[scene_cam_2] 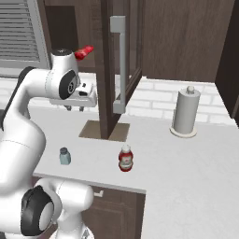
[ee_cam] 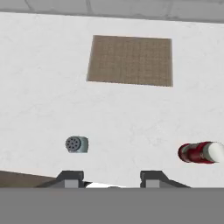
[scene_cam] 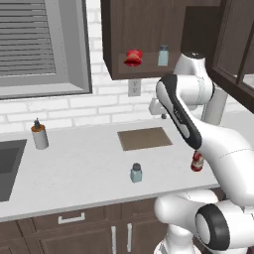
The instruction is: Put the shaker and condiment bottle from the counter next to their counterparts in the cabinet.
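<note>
Neither item collected yet; the approach step is in hand. Left to right on the counter (scene_cam: 74, 168): shaker (scene_cam: 136, 172) upright near the front edge, brown mat (scene_cam: 145, 138) behind it, condiment bottle (scene_cam_2: 125, 158) upright further right. The gripper (scene_cam_2: 74, 108) hangs high above the mat, pointing down, fingers apart and grasping nothing. Next move calls for descending over the shaker. Counterparts sit in the cabinet (scene_cam: 119, 39).

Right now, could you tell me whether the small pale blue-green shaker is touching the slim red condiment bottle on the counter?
Apart. In the right base view the shaker and the condiment bottle stand separately, with bare white counter between them.
</note>
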Tool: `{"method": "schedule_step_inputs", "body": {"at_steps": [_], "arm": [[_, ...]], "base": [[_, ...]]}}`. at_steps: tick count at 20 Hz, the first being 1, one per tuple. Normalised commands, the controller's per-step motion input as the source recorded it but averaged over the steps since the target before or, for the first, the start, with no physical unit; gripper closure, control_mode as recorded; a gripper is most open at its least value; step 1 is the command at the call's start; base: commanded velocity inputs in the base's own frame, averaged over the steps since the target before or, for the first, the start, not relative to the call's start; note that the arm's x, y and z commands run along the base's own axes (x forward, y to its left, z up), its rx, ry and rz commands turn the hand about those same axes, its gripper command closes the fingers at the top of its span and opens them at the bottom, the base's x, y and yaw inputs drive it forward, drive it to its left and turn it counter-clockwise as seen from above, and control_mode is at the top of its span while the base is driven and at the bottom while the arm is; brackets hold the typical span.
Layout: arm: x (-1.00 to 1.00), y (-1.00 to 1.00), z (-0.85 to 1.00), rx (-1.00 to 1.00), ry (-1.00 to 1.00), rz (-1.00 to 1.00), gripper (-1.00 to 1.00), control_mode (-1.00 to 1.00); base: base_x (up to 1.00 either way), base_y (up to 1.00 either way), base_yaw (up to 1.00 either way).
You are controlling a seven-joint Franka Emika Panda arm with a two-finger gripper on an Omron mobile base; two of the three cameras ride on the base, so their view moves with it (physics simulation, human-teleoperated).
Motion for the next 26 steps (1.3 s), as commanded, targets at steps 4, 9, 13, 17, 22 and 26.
{"method": "schedule_step_inputs", "body": {"at_steps": [4, 9, 13, 17, 22, 26], "arm": [[-0.09, 0.0, 0.0, 0.0, -0.01, 0.0, -1.0, -1.0], [-0.24, -0.03, -0.04, -0.06, -0.09, -0.2, -1.0, -1.0], [-0.34, -0.02, -0.28, -0.09, -0.2, -0.4, -1.0, -1.0], [-0.2, 0.0, -0.33, -0.06, -0.23, -0.34, -1.0, -1.0], [-0.08, -0.05, -0.53, -0.08, -0.24, -0.31, -1.0, -1.0], [0.0, -0.29, -0.72, -0.09, -0.24, -0.3, -1.0, -1.0]], "base": [[0.0, 0.0, 0.0], [0.0, 0.0, 0.0], [0.0, 0.0, 0.0], [0.0, 0.0, 0.0], [0.0, 0.0, 0.0], [0.0, 0.0, 0.0]]}}
